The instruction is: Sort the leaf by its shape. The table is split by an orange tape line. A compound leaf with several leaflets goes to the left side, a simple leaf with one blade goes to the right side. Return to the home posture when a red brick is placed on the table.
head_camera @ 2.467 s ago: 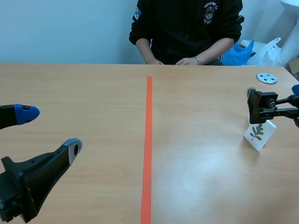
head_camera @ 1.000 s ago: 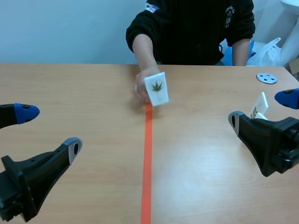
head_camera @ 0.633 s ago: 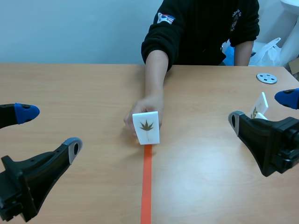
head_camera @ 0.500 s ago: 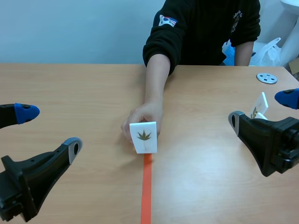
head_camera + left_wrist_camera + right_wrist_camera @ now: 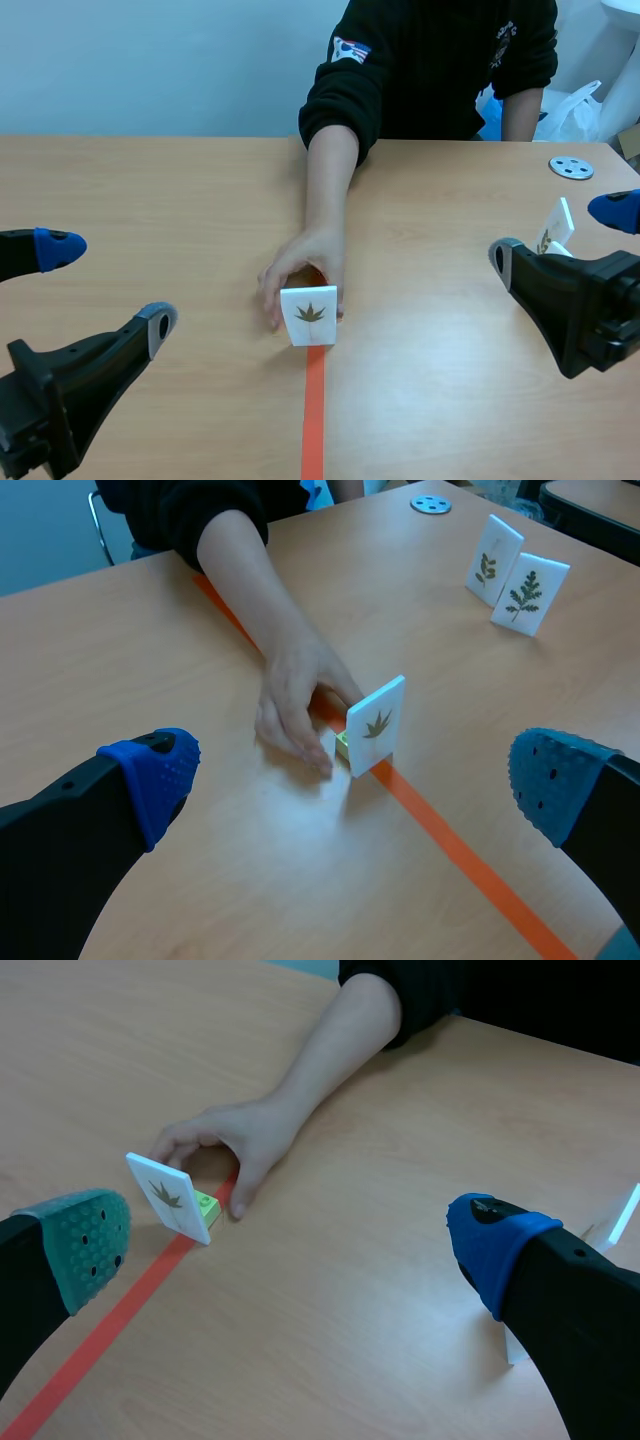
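1. The leaf card (image 5: 309,315) stands upright on the orange tape line (image 5: 314,420), a person's hand (image 5: 300,275) on it
2. Both the left gripper (image 5: 105,287) and right gripper (image 5: 558,232) gape empty, card about midway, broad face toward the robot

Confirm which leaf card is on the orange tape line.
The palmate-leaf card by the person's hand stands on the tape line; the other two cards stand well off it, on the right.

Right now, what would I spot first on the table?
In the middle, a person's hand holds a white card with a brown spiky leaf upright on the orange tape line. Another leaf card stands far off on the right side.
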Available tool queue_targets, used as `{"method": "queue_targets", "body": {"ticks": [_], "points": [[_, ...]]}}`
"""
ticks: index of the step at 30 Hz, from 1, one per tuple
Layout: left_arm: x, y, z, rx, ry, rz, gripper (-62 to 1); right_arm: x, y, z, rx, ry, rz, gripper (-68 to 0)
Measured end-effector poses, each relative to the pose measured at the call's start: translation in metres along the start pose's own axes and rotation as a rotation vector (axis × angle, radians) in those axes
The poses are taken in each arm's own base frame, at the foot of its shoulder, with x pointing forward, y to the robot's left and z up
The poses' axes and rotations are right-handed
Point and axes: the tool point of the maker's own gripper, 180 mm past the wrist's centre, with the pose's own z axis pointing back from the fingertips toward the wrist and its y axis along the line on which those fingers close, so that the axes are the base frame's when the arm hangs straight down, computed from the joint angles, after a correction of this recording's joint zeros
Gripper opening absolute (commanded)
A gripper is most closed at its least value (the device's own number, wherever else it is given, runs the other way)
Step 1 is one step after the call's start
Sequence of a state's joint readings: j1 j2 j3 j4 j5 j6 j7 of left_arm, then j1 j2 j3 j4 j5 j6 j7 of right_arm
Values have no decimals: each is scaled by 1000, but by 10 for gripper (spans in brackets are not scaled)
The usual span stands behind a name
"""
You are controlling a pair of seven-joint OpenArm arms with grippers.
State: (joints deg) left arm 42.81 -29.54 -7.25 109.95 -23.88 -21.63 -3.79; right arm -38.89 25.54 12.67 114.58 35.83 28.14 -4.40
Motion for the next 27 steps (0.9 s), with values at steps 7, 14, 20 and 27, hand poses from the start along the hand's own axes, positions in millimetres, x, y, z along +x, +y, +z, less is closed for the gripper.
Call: {"method": "queue_targets", "body": {"ticks": [7, 14, 20, 27], "points": [[4, 6, -11, -37, 5, -44, 14, 0, 0, 0, 0, 0, 0, 4], [-21, 31, -20, -24, 41, -30, 14, -2, -1, 0, -2, 7, -1, 4], [-55, 37, -36, -72, 90, 1, 14, -3, -1, 0, -2, 10, 4, 4], [-80, 37, -65, -140, 104, -38, 14, -4, -1, 0, -5, 20, 21, 4]]}}
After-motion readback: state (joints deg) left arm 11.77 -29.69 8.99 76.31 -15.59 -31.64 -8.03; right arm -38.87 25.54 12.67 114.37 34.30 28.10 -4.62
